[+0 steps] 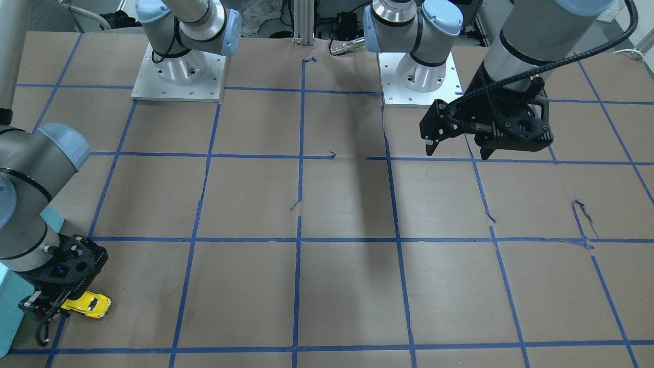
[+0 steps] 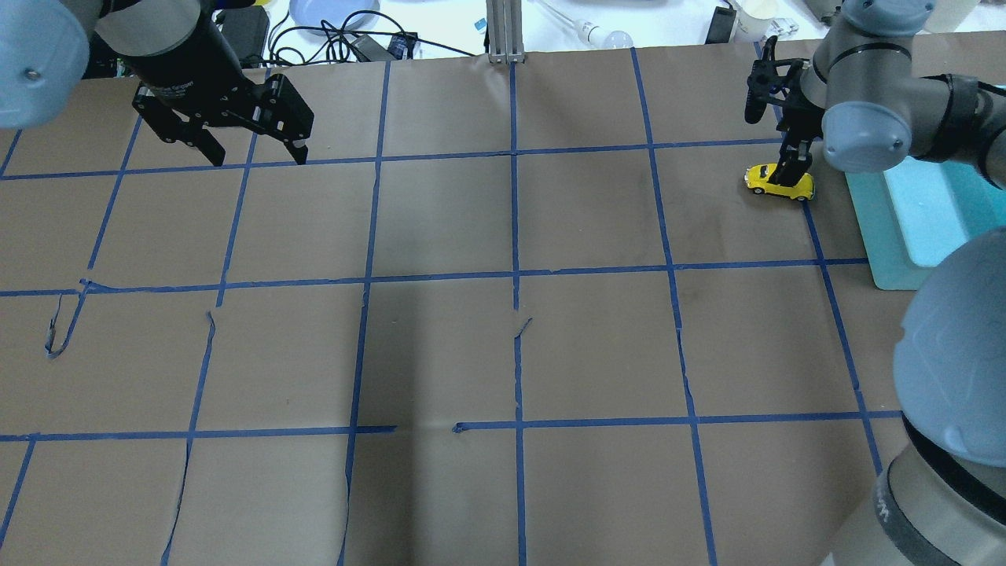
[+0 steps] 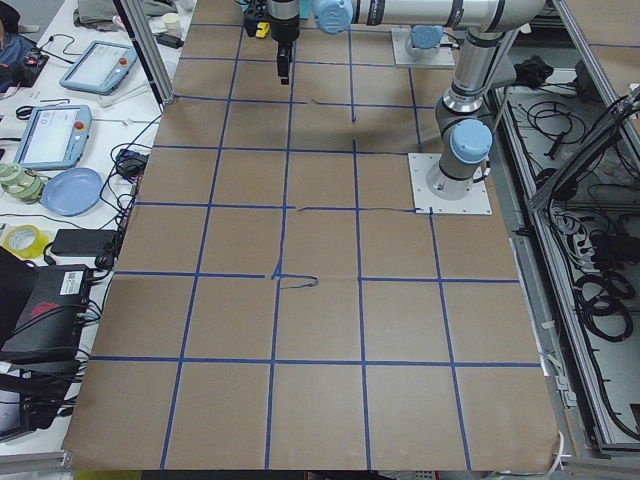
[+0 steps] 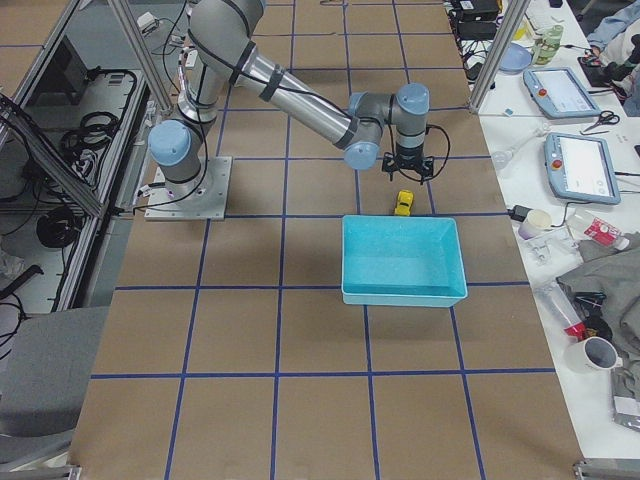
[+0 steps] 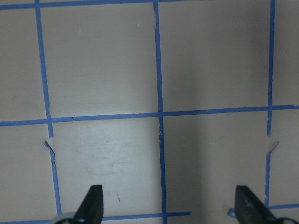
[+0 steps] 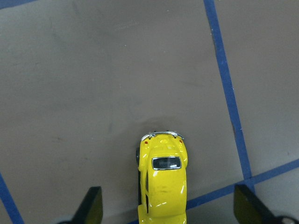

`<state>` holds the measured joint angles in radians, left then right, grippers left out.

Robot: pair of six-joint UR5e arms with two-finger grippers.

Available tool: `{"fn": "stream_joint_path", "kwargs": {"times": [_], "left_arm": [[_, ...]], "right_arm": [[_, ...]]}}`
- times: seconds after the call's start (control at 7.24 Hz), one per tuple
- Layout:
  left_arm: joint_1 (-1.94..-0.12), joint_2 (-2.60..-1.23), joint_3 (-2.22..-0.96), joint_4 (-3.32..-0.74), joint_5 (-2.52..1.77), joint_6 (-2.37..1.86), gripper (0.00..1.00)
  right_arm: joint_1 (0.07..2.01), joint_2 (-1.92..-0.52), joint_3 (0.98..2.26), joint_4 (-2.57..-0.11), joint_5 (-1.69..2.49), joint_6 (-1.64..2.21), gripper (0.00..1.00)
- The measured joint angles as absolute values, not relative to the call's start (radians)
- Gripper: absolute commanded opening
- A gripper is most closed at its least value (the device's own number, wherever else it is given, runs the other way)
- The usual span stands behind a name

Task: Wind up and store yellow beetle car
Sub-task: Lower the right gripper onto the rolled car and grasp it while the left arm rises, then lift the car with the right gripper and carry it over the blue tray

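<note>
The yellow beetle car (image 6: 162,177) stands on its wheels on the brown paper, near a blue tape line. My right gripper (image 6: 168,207) is open and low over it, with one finger on each side of the car's near end and a wide gap to both. The car also shows in the overhead view (image 2: 778,182) under the right gripper (image 2: 790,167), in the front view (image 1: 88,305) and in the right side view (image 4: 403,203). My left gripper (image 2: 255,153) is open and empty, hanging above the table far from the car (image 5: 168,210).
A teal bin (image 2: 912,228) stands on the table just beside the car, on the right arm's side; it also shows in the right side view (image 4: 400,260). The brown paper has a blue tape grid with small tears. Tablets, cables and cups lie beyond the table's far edge.
</note>
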<state>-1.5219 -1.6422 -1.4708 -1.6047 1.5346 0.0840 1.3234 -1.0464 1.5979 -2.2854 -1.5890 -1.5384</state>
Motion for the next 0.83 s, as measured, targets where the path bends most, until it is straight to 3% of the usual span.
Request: {"fn": "stream_joint_path", "kwargs": {"times": [0.41,0.55,0.69,0.83], "left_arm": [[-1.499,-1.637,-1.473,-1.628,1.52,0.087,1.0],[-1.495,-1.64,-1.476,-1.629,1.52,0.088,1.0],[-1.491,-1.643,-1.485,-1.628,1.52,0.088,1.0],[-1.49,-1.642,-1.494,-1.625,1.52,0.088,1.0]], "right_arm": [[1.289,-1.005,1.598,-2.294,-1.581,-1.62,0.97],[1.273,-0.996,1.597,-2.295,-1.565,-1.643,0.9],[1.266,-0.988,1.597,-2.295,-1.546,-1.651,0.7],[1.264,-0.981,1.597,-2.296,-1.54,-1.653,0.63]]}}
